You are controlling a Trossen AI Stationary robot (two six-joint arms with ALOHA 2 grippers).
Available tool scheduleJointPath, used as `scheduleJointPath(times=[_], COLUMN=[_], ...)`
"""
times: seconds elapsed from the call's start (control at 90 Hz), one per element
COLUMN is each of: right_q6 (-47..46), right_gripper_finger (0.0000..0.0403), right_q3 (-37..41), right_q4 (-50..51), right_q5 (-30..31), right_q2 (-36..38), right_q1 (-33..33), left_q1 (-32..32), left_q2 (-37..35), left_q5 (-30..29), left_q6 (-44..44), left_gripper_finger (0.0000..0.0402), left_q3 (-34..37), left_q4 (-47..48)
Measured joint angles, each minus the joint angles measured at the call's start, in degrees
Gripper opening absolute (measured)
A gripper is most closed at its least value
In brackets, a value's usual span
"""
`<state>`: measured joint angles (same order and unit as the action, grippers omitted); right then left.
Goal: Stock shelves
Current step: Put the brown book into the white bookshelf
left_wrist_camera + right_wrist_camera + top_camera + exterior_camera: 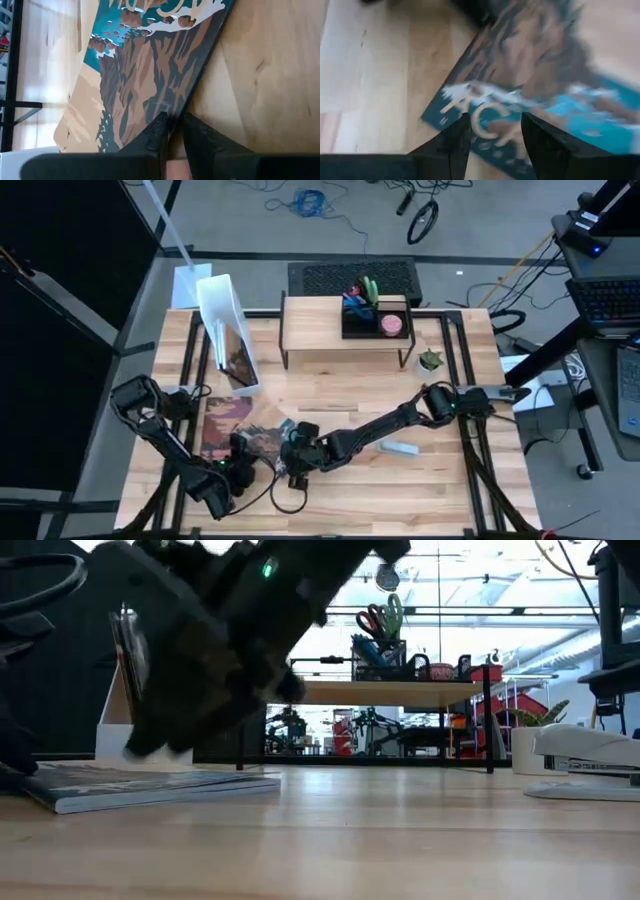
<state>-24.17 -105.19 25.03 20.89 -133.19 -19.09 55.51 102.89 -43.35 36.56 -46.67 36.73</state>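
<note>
The left pincer (172,131) is clamped on the edge of a magazine (145,75) lying on the tabletop (400,490). Just beside it, the right pincer (492,132) hangs over the same magazine's cover, fingers parted with nothing between them. Beyond both, well apart at the tabletop's far edge, stand the shelves (315,330), carrying a black organizer tray (372,328); a white file box (225,320) stands near their left end.

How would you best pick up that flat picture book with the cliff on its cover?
Probably by a thin edge, coming in level with the table. The book lies flat, so only its edges offer a pinch; the left gripper already clamps one edge, while the right gripper hovers open above the cover.
</note>
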Motion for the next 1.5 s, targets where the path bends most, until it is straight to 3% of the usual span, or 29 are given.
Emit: scheduleJointPath(times=[0.067, 0.178, 0.378, 0.556, 0.733, 0.944, 1.078, 1.267, 1.367, 1.5], right_q6=[-1.62, -3.73, -2.76, -4.17, -8.0, -9.11, -9.19, -8.25, -6.64, -3.41], right_gripper_finger=[0.0157, 0.0157, 0.0157, 0.0157, 0.0157, 0.0157, 0.0157, 0.0157, 0.0157, 0.0157], right_q3=[-0.09, -0.07, 2.56, 7.29, 12.1, 13.21, 13.38, 13.38, 13.38, 13.5], right_q4=[3.88, 8.05, 3.98, -5.79, -12.88, -15.41, -18.08, -18.94, -18.85, -17.9], right_q5=[3.1, 2.49, -5.98, -15.28, -21.81, -23.09, -28.15, -30.8, -30.25, -29.99], right_q2=[1.43, 1.95, 1.27, 1.34, 1.71, 1.69, 1.49, 1.32, 1.32, 2.21], right_q1=[1.04, 4.36, 10.02, 13.76, 15.04, 13.58, 13.12, 11.78, 11.58, 11.52], left_q1=[0.0, -0.05, -0.09, -0.04, -0.04, -1.35, -3.35, -5.44, -5.87, -5.9], left_q2=[0.0, 0.0, 0.0, 0.02, 0.02, 0.04, 0.07, 0.07, 0.04, 0.08], left_q5=[0.13, 0.44, 0.56, 0.08, -1.14, -2.14, -2.24, -3.17, -2.25, -1.84], left_q6=[-0.02, -0.12, -1.16, -1.07, -1.28, -1.57, -4.34, -8.94, -8.79, -8.66], left_gripper_finger=[0.004, 0.0042, 0.0092, 0.015, 0.0168, 0.0168, 0.0168, 0.0164, 0.0134, 0.0054], left_q3=[0.0, 0.0, -0.02, -0.02, 0.15, 0.15, 0.13, 0.17, 0.15, -0.15], left_q4=[-0.03, -0.05, -0.35, -0.15, -0.23, -0.65, -1.38, -4.93, -4.8, -4.28])
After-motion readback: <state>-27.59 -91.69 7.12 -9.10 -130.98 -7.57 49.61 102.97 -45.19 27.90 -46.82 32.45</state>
